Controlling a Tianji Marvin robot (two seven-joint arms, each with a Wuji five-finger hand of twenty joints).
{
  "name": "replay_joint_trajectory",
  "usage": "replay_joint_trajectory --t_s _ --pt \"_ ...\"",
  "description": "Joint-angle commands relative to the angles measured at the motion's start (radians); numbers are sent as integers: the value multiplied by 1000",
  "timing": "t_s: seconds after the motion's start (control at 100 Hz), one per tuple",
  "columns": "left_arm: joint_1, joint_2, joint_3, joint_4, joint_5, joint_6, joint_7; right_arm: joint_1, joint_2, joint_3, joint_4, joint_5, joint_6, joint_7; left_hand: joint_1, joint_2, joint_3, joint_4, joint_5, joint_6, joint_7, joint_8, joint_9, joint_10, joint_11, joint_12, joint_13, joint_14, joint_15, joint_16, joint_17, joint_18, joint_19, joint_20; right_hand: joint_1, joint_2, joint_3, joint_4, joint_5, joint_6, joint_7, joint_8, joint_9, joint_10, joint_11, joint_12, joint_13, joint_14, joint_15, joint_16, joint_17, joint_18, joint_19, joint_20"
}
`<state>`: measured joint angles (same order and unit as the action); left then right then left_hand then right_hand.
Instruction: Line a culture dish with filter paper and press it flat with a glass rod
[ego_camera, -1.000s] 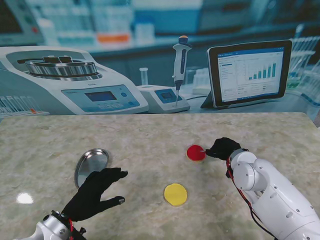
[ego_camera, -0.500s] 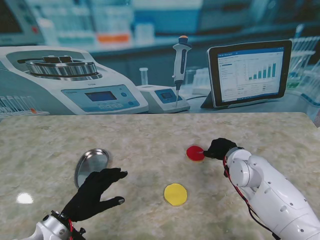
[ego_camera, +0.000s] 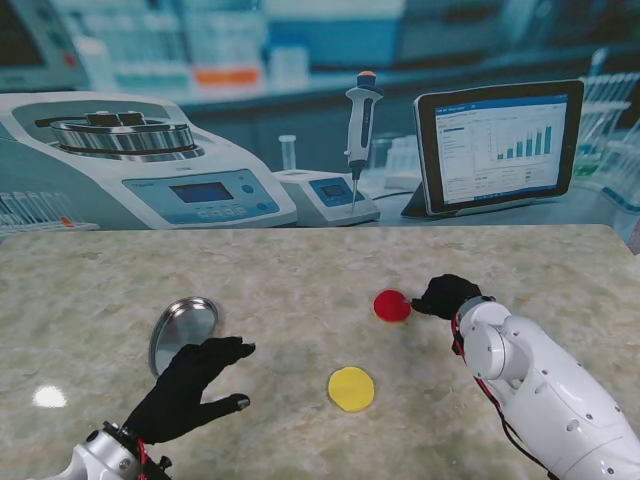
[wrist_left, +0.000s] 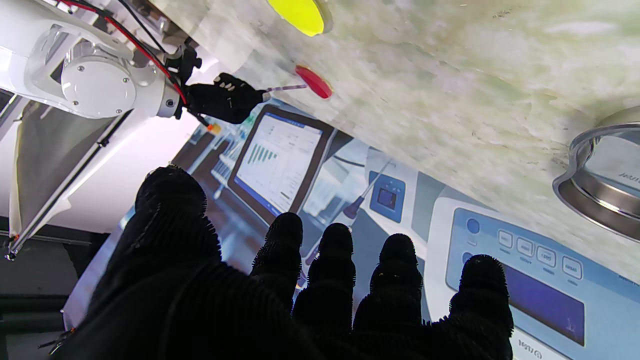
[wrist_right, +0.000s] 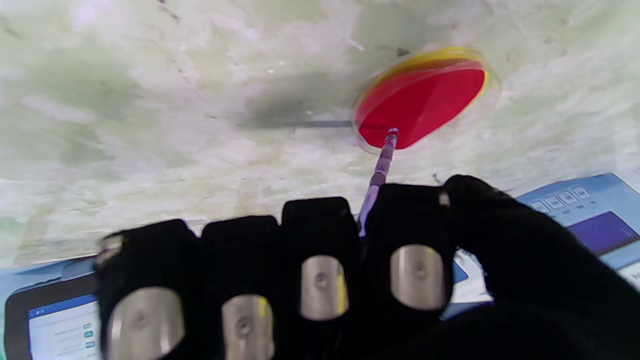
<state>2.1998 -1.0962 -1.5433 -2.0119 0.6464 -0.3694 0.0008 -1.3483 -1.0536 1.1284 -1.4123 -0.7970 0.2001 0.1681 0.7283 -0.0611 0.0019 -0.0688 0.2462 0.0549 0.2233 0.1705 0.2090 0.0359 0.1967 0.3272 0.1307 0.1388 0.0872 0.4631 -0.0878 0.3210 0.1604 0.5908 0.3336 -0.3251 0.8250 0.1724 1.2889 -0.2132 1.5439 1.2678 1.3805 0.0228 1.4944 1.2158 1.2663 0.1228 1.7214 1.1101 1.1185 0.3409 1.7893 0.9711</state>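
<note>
A small clear culture dish holding a red filter paper (ego_camera: 392, 306) (wrist_right: 417, 105) lies right of the table's middle; the right wrist view shows a yellow edge under the red. My right hand (ego_camera: 447, 296) (wrist_right: 320, 270) is shut on a thin glass rod (wrist_right: 378, 175) (wrist_left: 285, 88), and the rod's tip rests on the red paper near its edge. A yellow disc (ego_camera: 351, 388) (wrist_left: 297, 12) lies nearer to me, apart from both hands. My left hand (ego_camera: 190, 388) (wrist_left: 300, 300) hovers open, fingers spread, holding nothing.
A round metal dish (ego_camera: 183, 330) (wrist_left: 600, 170) sits just beyond my left hand. The back of the table meets a printed backdrop of lab instruments (ego_camera: 200, 190). The table's right edge (ego_camera: 620, 250) is near my right arm.
The right hand and rod shifted slightly left, then back, with the tip staying on the red paper. The left hand has not moved.
</note>
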Motion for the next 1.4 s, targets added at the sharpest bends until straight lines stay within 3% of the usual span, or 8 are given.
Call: replay_joint_trajectory --t_s 0.0,0.43,0.82,1.39 --pt "6 1 2 -4 0 0 -3 0 -11 -8 -3 3 -13 -6 17 25 -22 30 2 0 -28 -13 -33 0 -22 -15 -24 -32 -14 -10 -14 -27 -44 -30 -15 5 -6 5 69 99 54 2 61 -38 129 12 41 -76 117 21 40 -30 305 -13" --pt "9 1 2 -4 0 2 -4 75 -10 -93 66 20 11 19 18 25 -21 30 2 1 -28 -13 -32 1 -22 -15 -24 -31 -14 -11 -14 -27 -45 -31 -13 8 -7 0 69 98 52 2 61 -38 129 12 41 -77 117 18 40 -30 305 -13" --pt "9 0 1 -3 -3 1 -2 38 3 -55 44 -67 27 35 18 25 -21 30 2 1 -28 -13 -33 1 -23 -15 -24 -33 -14 -11 -14 -27 -44 -31 -13 10 -11 0 69 98 51 2 60 -39 128 12 41 -81 117 19 40 -31 305 -13" --pt "14 -1 -4 -6 -6 -1 1 -18 -6 -29 -25 -19 -24 8 18 25 -21 30 2 2 -29 -13 -33 1 -24 -15 -25 -33 -15 -11 -14 -27 -45 -32 -14 7 -8 0 69 98 51 2 61 -40 126 12 41 -79 118 20 41 -33 305 -14"
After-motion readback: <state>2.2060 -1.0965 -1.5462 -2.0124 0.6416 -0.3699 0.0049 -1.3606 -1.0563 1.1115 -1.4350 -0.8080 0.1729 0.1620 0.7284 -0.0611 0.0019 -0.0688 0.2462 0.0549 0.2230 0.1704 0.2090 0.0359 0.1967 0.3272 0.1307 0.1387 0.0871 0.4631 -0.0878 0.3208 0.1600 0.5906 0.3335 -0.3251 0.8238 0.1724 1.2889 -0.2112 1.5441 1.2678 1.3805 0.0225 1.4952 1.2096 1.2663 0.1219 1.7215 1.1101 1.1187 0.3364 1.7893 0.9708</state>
